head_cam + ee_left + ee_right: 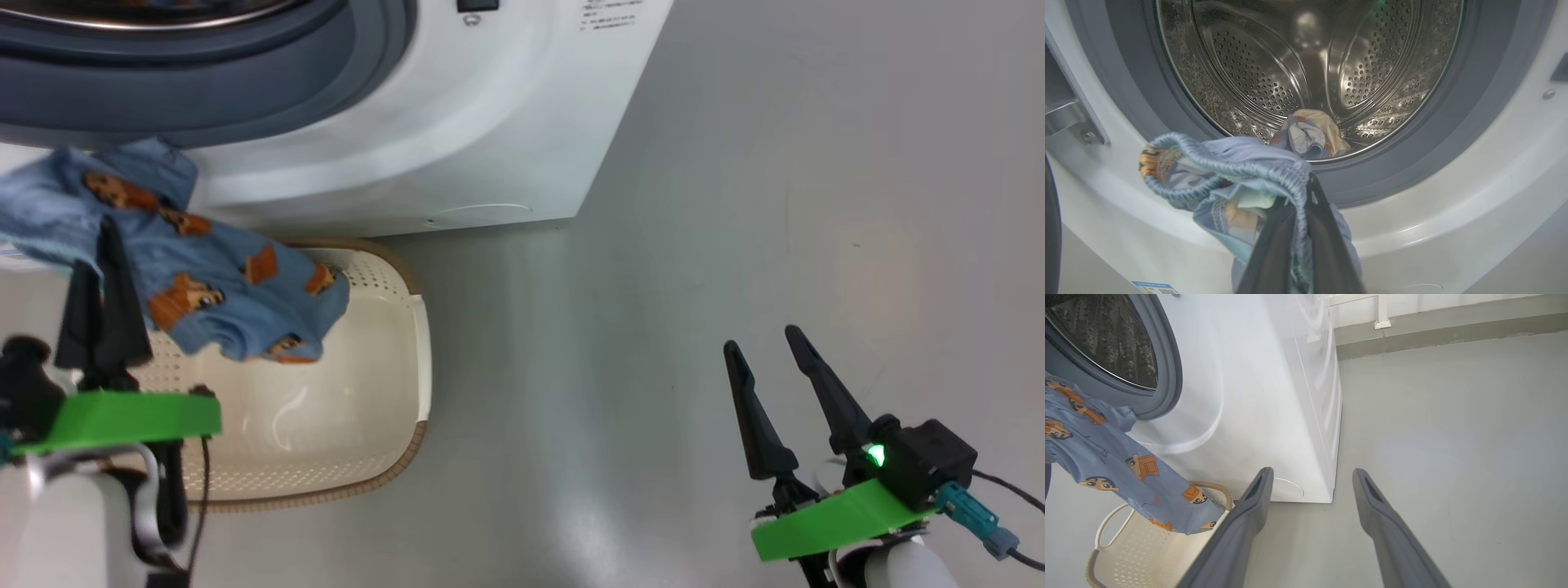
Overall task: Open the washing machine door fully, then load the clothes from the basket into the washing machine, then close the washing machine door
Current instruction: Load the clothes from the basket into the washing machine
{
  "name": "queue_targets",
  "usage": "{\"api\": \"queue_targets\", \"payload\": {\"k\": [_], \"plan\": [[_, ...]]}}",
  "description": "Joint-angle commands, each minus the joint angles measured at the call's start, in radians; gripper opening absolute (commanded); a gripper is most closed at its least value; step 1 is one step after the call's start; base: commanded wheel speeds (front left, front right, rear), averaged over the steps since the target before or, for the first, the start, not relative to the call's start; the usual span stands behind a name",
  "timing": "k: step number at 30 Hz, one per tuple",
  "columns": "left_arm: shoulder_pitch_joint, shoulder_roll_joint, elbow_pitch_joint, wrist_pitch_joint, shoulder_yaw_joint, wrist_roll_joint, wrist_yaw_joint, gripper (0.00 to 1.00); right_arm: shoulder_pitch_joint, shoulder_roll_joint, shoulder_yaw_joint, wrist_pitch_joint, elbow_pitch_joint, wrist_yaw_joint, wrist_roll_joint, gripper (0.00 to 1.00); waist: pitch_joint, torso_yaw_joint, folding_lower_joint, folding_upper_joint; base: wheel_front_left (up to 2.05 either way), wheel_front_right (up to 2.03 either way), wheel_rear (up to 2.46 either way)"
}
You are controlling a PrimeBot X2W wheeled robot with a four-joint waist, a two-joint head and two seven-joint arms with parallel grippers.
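My left gripper (104, 245) is shut on a light blue garment with orange cartoon figures (220, 286), which hangs above the cream basket (392, 392) in front of the white washing machine (457, 139). In the left wrist view the garment's elastic band (1229, 163) bunches over my fingers (1327, 228), just below the drum opening. Another bunched piece of the clothes (1310, 136) lies at the front of the steel drum (1274, 65). My right gripper (763, 347) hangs open over bare floor to the right, its fingers (1372, 506) apart with nothing between them. A dark edge at the far left of the left wrist view may be the door.
The basket (1139, 547) stands on the grey floor against the machine's base, its inside bare where visible. A grey rubber gasket (1474, 110) rings the drum mouth. Open grey floor (775, 204) stretches to the right of the machine, up to a wall skirting (1453, 326).
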Motion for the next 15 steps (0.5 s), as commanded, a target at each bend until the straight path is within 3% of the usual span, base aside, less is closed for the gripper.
{"api": "queue_targets", "payload": {"k": [1, 7, 15], "plan": [[-0.033, 0.043, -0.006, -0.006, 0.034, 0.017, -0.004, 0.0, -0.014, 0.001, 0.035, -0.005, -0.02, 0.001, -0.003, 1.0, 0.011, -0.012, 0.0, 0.0, 0.0, 0.0, 0.0], [-0.16, 0.11, 0.071, 0.006, 0.012, 0.029, -0.02, 0.0, -0.031, 0.001, 0.049, -0.005, -0.012, 0.001, 0.014, 1.0, 0.019, -0.045, 0.0, 0.0, 0.0, 0.0, 0.0], [-0.362, 0.196, 0.157, 0.103, -0.018, 0.026, -0.032, 0.0, -0.052, 0.001, 0.068, -0.005, -0.005, 0.001, 0.036, 1.0, 0.035, -0.097, 0.0, 0.0, 0.0, 0.0, 0.0]]}}
